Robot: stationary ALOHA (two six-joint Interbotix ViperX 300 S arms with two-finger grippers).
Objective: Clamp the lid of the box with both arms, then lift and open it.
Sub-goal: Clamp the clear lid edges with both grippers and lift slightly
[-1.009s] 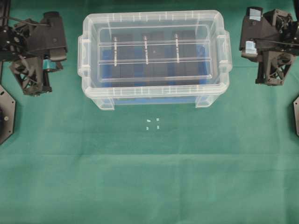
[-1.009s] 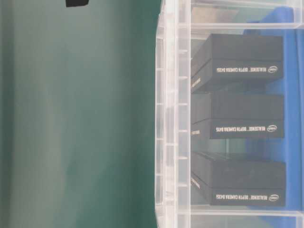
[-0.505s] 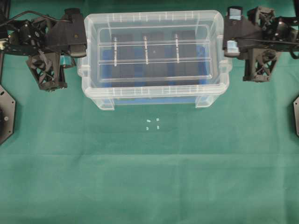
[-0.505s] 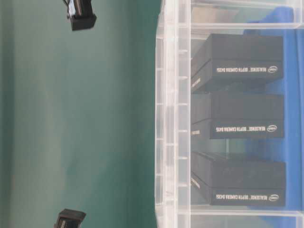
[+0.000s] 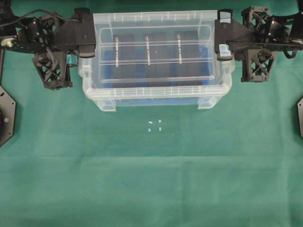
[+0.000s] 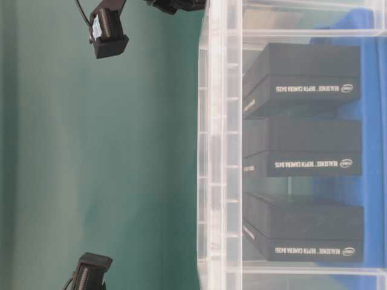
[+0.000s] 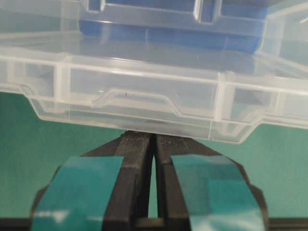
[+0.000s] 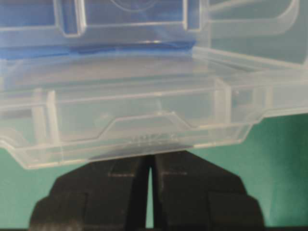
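The clear lid [image 5: 156, 53] lies on the clear box [image 5: 156, 97], which holds a blue liner and black blocks [image 6: 302, 145]. My left gripper [image 5: 88, 46] is shut and its tips meet the lid's left end. In the left wrist view the gripper [image 7: 153, 137] sits just under the lid's end rim and tab [image 7: 134, 98]. My right gripper [image 5: 222, 46] is shut at the lid's right end. In the right wrist view it [image 8: 149, 159] touches the lid's rim [image 8: 144, 122]. Nothing is between either gripper's fingers.
Green cloth [image 5: 151, 179] covers the table. Small white marks [image 5: 155, 125] lie in front of the box. Black mounts stand at the left edge [image 5: 5, 116] and the right edge [image 5: 299, 116]. Arm parts [image 6: 109, 36] show in the table-level view beside the box wall [image 6: 217, 181].
Both arms have moved inward from the sides of the table to the box's two ends, and their shut tips now meet the lid's short ends.
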